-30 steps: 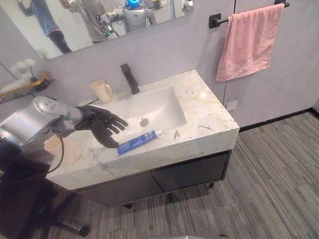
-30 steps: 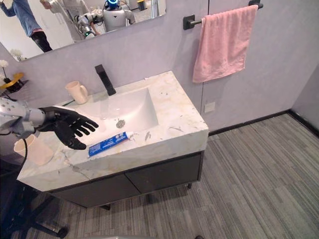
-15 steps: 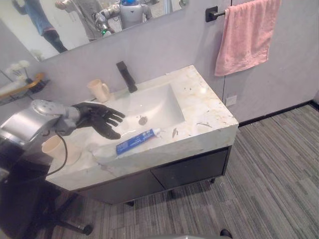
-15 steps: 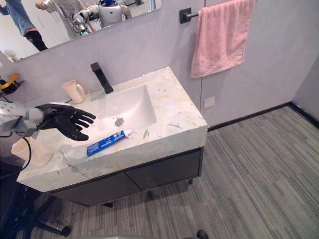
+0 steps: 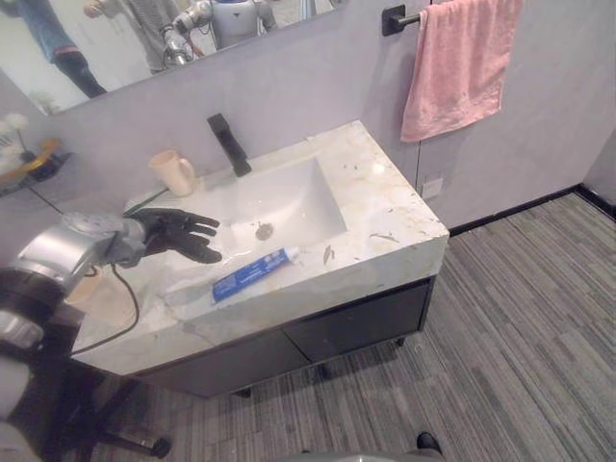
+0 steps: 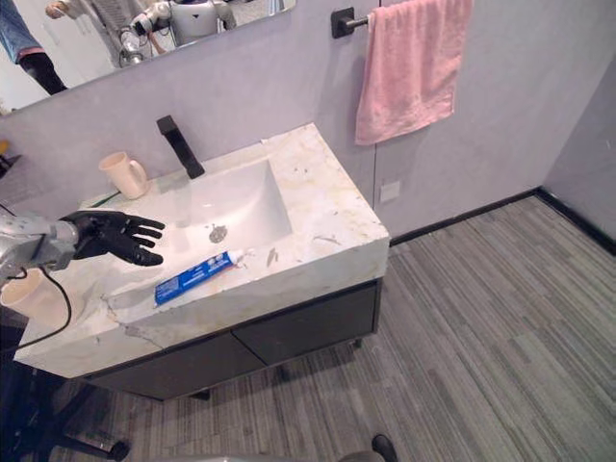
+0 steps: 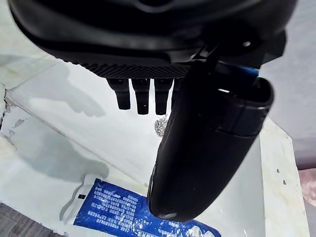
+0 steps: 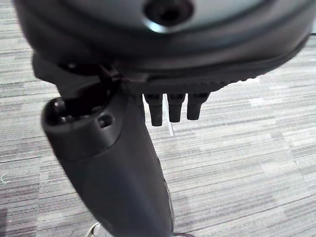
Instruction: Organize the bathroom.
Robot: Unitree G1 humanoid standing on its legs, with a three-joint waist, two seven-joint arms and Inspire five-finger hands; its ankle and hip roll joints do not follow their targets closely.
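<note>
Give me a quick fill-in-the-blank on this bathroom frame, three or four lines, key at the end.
1. The toothpaste tube lies flat on the ____ in front of the basin.
2. The left hand hovers open, holding ____.
3. The towel hanging from the wall bar is ____ in colour.
4. The faucet behind the basin is ____ in colour.

Missing words: countertop; nothing; pink; black

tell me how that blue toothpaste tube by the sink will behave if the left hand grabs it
The toothpaste tube lies flat on the marble counter, so it probably won't roll. It looks soft, likely denting under the open left hand. The smooth counter may let it slide.
</note>
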